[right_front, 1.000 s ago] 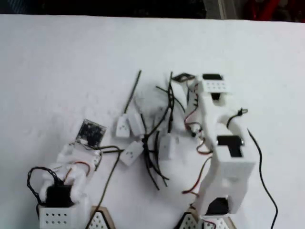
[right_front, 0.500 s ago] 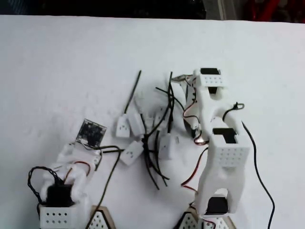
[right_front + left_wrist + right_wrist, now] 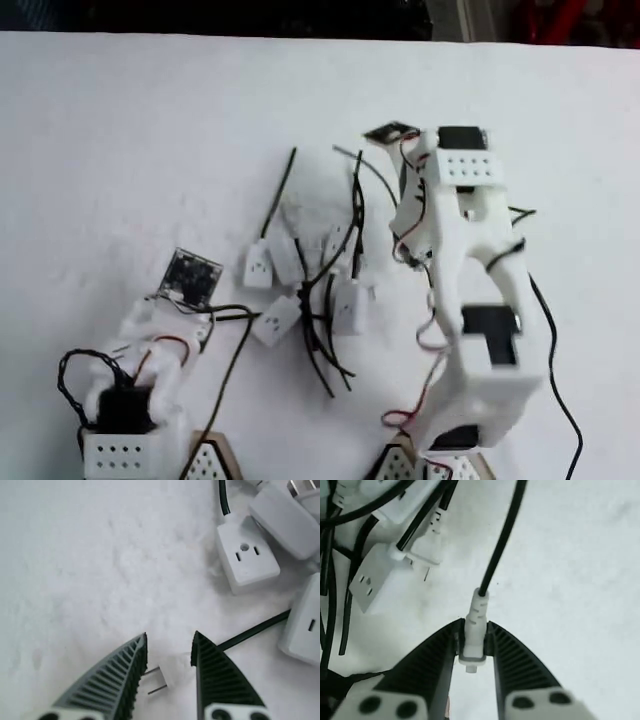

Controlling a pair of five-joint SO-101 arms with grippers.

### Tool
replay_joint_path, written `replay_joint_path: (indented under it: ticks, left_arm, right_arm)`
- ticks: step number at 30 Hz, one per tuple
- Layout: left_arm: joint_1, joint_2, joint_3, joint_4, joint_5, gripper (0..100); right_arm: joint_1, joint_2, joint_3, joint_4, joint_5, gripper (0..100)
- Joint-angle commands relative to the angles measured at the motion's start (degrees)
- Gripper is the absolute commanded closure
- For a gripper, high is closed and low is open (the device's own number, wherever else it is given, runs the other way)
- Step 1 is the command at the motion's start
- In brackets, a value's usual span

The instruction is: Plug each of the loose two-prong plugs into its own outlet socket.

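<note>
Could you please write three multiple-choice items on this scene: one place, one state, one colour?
1. The outlet sockets lie: A between the left arm and the right arm; B at the table's far edge; C off the table.
2. The right hand is: A open; B shut on a white plug; C empty.
3. That plug's cord is: A white; B red; C dark.
A: the high view shows them between both arms. B: its fingers press the plug's sides. C: it runs dark off the plug.

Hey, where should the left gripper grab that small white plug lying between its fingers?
Grip the plug by its white body, across its sides, from above. Its prongs point at one finger of the left gripper, so turn the wrist first; closing now would likely press on prong tips.
</note>
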State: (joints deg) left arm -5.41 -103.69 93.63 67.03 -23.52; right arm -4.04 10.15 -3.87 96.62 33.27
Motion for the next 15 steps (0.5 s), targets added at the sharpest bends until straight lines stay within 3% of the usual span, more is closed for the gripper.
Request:
replay_joint_path:
  ticks: [1,9,15]
  left_arm:
    - [0.1,-0.8,-1.4,-5.5,4.6,84]
    - [0.5,-0.8,-13.1,-6.6,12.7,84]
    - [0.5,-0.7,-14.1,-11.6,16.8,84]
  right_arm:
    - [-2.4,-12.7,2.3,0.7,-0.6,98.1]
    - [-13.7,-33.6,12.9,-1.5,-17.4,98.1]
    - [-24.0,-51.1,27.7,-16.1,-28.2,98.1]
